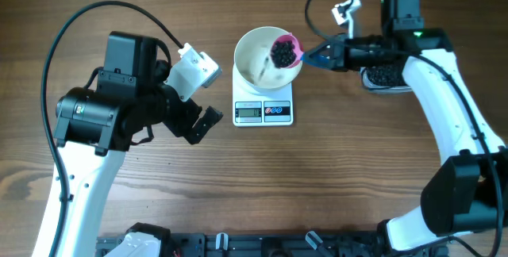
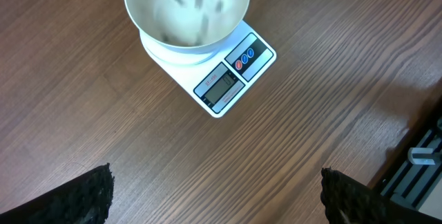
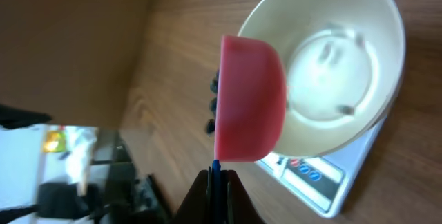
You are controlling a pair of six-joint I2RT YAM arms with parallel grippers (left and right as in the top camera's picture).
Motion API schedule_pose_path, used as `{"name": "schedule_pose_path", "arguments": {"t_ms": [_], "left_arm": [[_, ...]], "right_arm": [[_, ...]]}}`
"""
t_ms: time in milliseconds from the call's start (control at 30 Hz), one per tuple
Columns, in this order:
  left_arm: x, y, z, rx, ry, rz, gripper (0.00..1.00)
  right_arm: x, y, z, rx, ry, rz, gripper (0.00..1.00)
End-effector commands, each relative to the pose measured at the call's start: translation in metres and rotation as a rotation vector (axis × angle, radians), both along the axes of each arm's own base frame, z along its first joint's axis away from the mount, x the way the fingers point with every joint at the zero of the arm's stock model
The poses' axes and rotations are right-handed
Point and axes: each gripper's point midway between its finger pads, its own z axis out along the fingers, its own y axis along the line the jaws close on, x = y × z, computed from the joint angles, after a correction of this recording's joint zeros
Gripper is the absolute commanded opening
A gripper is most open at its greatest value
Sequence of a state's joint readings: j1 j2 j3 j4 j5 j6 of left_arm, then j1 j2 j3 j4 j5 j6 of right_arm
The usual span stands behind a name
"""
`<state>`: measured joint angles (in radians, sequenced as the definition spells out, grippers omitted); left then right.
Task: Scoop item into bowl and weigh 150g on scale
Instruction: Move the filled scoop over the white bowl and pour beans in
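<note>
1. Beads (image 1: 282,51): a glossy dark heap rides in the pink scoop (image 1: 299,54), mouth roughly up, over the right rim of the bowl (image 1: 254,55). A few show past the scoop's edge in the right wrist view. More lie in the clear tub (image 1: 386,74) beside the right arm.
2. Bowl: white, seated on the scale (image 1: 263,113). Both wrist views show its inside bare apart from streaky reflections, so we judge that no beads have gone in yet.
3. Scale: display and three buttons face the front. The digits are too small for us to read.
4. Right gripper (image 1: 324,54): fingers pinched fully together on the scoop's thin blue handle (image 3: 216,172).
5. Left gripper (image 2: 221,207): fingers spread wide, holding nothing, well to the left of the scale and looking toward it.
6. Step in hand, as we judge it: the first pour.
   - We would carry the scoop further in over the bowl's middle before rolling the wrist, because here it sits at the rim.
   - Tip slowly, since round beads roll and bounce.
   - Keep the scoop off the bowl, or the reading will jump.
</note>
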<state>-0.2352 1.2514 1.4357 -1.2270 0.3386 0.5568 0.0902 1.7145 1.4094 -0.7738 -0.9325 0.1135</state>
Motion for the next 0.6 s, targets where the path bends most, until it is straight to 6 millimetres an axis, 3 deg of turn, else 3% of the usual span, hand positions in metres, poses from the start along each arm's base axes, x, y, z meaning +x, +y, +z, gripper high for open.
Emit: {"name": "schedule_pose_path", "arguments": {"t_ms": [0,233,400,567], "left_arm": [[0.003,0.001,0.005,0.002,-0.02,-0.007,1.0],[0.003,0.001,0.005,0.002,-0.02,-0.007,1.0],[0.003,0.001,0.005,0.002,-0.02,-0.007,1.0],[0.003,0.001,0.005,0.002,-0.02,-0.007,1.0]], "right_arm": [[0.008,0.005,-0.002,-0.091,-0.057,-0.032,0.04],[0.019,0.001,-0.009,-0.207,-0.195,0.0,0.04],[0.011,0.02,-0.011,-0.275,-0.37,0.171,0.04],[0.017,0.016,-0.023,-0.417,-0.391,0.145,0.04]]}}
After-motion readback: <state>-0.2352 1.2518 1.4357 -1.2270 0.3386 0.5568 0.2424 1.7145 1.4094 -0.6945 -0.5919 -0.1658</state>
